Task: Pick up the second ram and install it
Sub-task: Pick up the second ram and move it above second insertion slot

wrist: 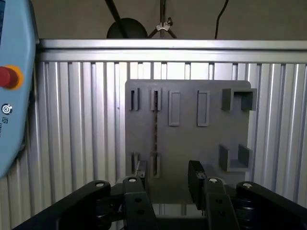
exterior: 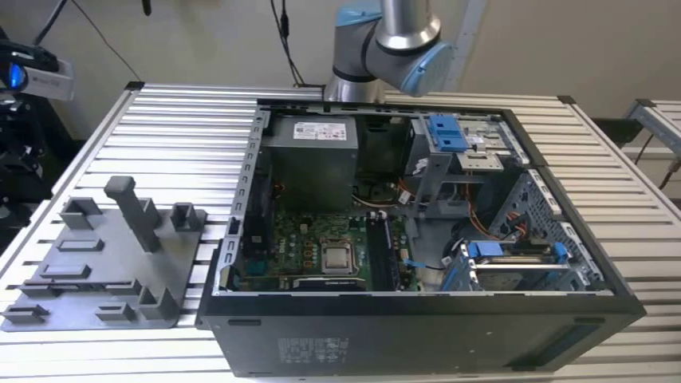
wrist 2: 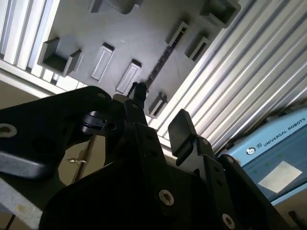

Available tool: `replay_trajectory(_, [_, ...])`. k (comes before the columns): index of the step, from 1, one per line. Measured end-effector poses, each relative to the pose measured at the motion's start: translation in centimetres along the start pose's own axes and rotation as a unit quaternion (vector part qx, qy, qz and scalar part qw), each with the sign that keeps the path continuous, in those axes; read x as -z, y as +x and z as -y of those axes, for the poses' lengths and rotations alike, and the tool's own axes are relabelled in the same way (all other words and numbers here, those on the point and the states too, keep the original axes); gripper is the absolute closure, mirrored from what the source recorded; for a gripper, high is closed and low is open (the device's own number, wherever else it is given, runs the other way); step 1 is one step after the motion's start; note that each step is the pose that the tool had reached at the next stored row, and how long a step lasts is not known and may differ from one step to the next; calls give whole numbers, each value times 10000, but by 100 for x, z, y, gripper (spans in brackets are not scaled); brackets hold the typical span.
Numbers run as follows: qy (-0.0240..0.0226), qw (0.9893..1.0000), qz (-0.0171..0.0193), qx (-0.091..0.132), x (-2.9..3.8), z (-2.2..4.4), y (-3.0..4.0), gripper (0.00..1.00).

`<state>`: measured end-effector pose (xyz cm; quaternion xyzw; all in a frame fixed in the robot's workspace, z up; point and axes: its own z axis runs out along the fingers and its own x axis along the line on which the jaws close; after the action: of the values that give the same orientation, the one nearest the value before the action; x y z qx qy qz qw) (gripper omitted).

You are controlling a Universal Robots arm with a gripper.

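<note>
The second ram (wrist: 154, 125) stands on its edge in a narrow slot of the grey plastic fixture (wrist: 211, 141), seen from above as a thin dark line. In the second wrist view the same ram (wrist 2: 159, 64) runs diagonally across the fixture (wrist 2: 120, 33). My gripper (wrist: 169, 173) hangs above the fixture's near edge, open and with nothing between its fingers. One black finger (wrist: 142, 168) is close beside the ram's near end, and the other finger (wrist: 195, 173) is well apart from it. In the second wrist view the gripper (wrist 2: 158, 112) is also open.
The open computer case (exterior: 426, 319) lies on the slatted aluminium table (exterior: 181, 120), motherboard and CPU (exterior: 338, 257) exposed. The fixture (exterior: 107, 263) with upright posts sits at the exterior view's left of the case. A teach pendant (wrist: 12, 96) with a red button lies beside the fixture.
</note>
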<state>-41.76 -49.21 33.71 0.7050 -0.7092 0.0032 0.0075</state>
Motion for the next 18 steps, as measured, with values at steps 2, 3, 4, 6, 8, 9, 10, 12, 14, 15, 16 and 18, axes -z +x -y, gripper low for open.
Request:
replay_trajectory(2, [1,10000,31,0,-27,-3,0,52])
replay_trajectory(3, [1,10000,51,1,-38,-6,0,52])
replay_trajectory(4, [1,10000,65,0,-51,-10,-1,52])
replay_trajectory(6, [1,10000,75,1,-77,-13,-1,52])
replay_trajectory(8, [2,10000,79,1,-98,-15,-1,52])
replay_trajectory(9, [2,10000,79,1,-107,-16,-1,52])
replay_trajectory(10, [1,10000,79,1,-116,-17,-1,52])
replay_trajectory(12, [1,10000,79,1,-133,-19,-2,52])
replay_trajectory(14, [1,10000,79,3,-146,-19,-2,52])
replay_trajectory(15, [0,10000,78,4,-147,-19,-2,52])
replay_trajectory(16, [0,10000,78,4,-147,-19,-2,52])
replay_trajectory(18, [1,10000,79,5,-148,-19,-2,52])
